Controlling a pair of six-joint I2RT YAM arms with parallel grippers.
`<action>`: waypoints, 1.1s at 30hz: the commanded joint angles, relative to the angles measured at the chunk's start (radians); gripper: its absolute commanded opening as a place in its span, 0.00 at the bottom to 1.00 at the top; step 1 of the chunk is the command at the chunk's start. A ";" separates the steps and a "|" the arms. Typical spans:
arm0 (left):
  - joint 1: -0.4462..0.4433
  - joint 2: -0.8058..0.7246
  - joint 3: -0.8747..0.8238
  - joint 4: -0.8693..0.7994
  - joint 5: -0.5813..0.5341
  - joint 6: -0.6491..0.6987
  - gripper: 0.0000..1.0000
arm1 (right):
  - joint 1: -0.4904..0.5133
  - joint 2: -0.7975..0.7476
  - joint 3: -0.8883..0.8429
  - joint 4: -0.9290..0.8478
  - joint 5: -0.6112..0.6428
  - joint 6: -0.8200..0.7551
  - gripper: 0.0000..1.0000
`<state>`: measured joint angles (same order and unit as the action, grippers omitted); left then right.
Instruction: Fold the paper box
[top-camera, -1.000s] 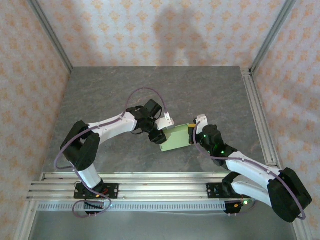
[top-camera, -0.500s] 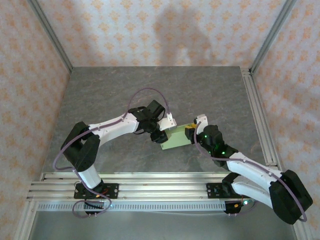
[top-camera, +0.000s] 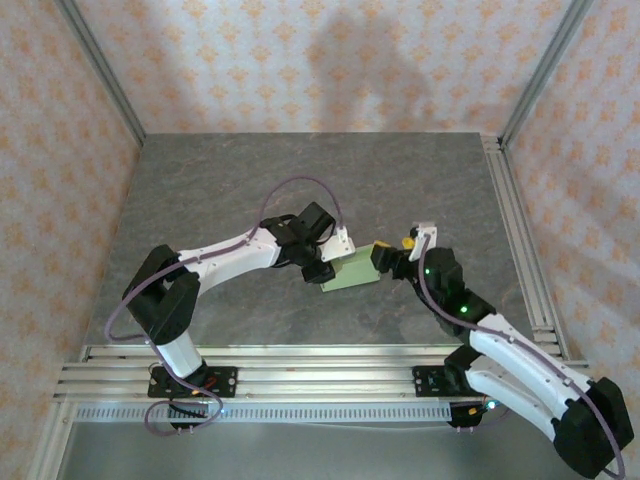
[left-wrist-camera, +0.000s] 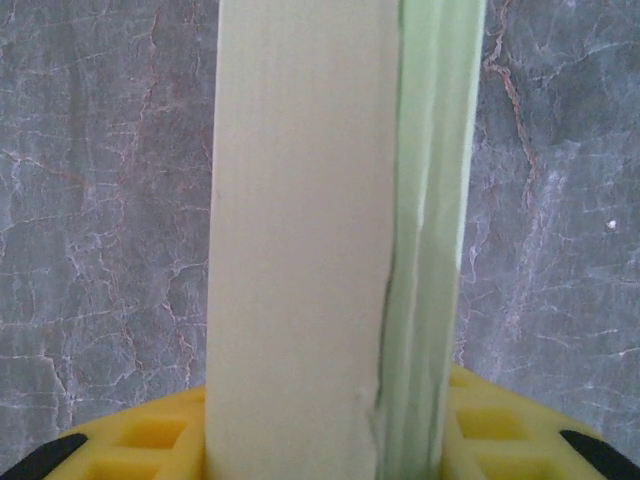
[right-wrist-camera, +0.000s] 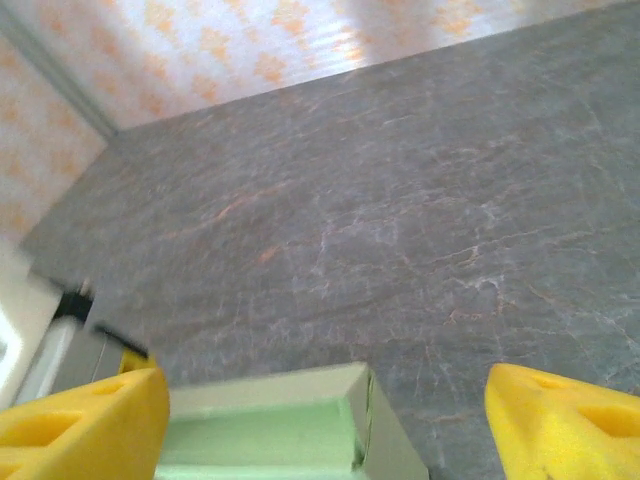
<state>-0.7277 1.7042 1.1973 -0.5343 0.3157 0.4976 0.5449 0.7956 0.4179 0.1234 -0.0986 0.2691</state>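
Note:
The paper box (top-camera: 352, 272) is a pale yellow-green flat card box held just above the grey table, near its middle. My left gripper (top-camera: 322, 268) is shut on its left end. In the left wrist view the box (left-wrist-camera: 300, 250) stands edge-on between the yellow pads (left-wrist-camera: 150, 440), with layered card edges showing on its right side. My right gripper (top-camera: 388, 258) stands open at the box's right end. From the right wrist camera, a box corner (right-wrist-camera: 300, 425) lies low between the wide-apart yellow fingers (right-wrist-camera: 80, 420), touching neither; the right gripper (right-wrist-camera: 325, 425) holds nothing.
The grey marble-patterned table (top-camera: 300, 180) stretches bare behind the box. Patterned walls with aluminium posts (top-camera: 100, 70) enclose it on three sides. An aluminium rail (top-camera: 300, 365) carrying the arm bases runs along the near edge.
My right gripper has opened, let go of the box's right end and drawn back a little to the right. The left gripper keeps its hold and the box has tilted slightly.

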 joint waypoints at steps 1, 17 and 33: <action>-0.013 -0.021 0.002 -0.027 -0.095 0.023 0.42 | -0.063 0.069 0.096 -0.093 -0.027 0.272 0.78; -0.042 -0.013 -0.013 -0.009 -0.148 0.022 0.42 | -0.118 0.383 0.250 -0.218 -0.216 0.322 0.59; -0.043 -0.027 -0.014 0.014 -0.110 -0.036 0.67 | -0.118 0.426 0.083 -0.022 -0.229 0.218 0.49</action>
<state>-0.7658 1.7039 1.1957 -0.5266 0.2012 0.4850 0.4290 1.2255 0.5629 0.0765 -0.3340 0.5472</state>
